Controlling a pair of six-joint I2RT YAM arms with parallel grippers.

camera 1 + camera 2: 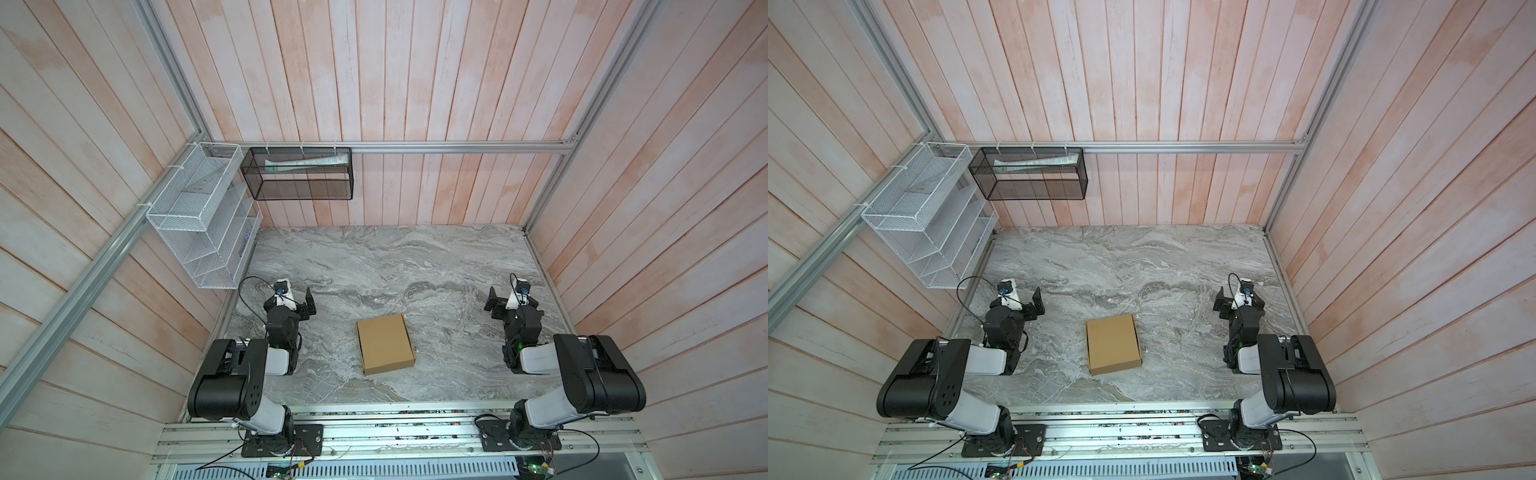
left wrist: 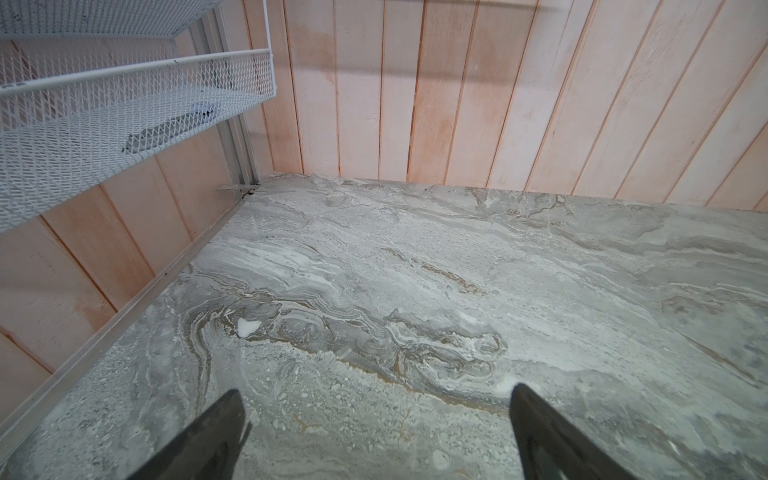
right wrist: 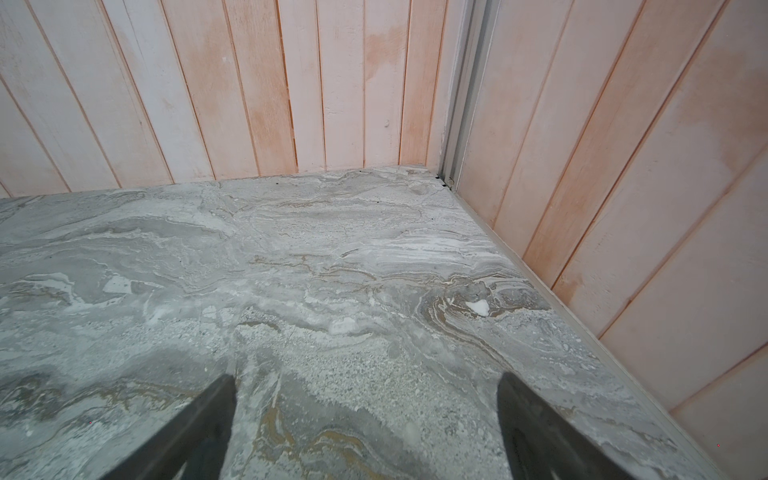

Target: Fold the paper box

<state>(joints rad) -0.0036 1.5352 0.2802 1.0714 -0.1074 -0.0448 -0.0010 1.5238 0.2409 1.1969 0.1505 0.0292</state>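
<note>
Since the paper box (image 1: 385,344) lay closed on the desk (image 1: 415,257), between our left claw (image 1: 308,304) and right claw (image 1: 491,301), well apart from both, which stood wide open and empty, we judged folding finished.

Left arm (image 1: 224,386) tucked, left pincer (image 2: 376,390) gaping, right arm (image 1: 598,374) tucked, right pincer (image 3: 366,376) gaping

A: Top views?
B: Both high overhead, tilted toward the pale pink plank back wall (image 1: 415,83). Both frame the whole grey marbled tabletop (image 1: 374,266), with the plain brown cardboard paper box (image 1: 385,344) mid-frame.
A: Wrists?
B: Low, close to the tabletop. Left faces the back-left corner and the white wire-mesh rack (image 2: 124,104); right faces the back-right corner.
</note>
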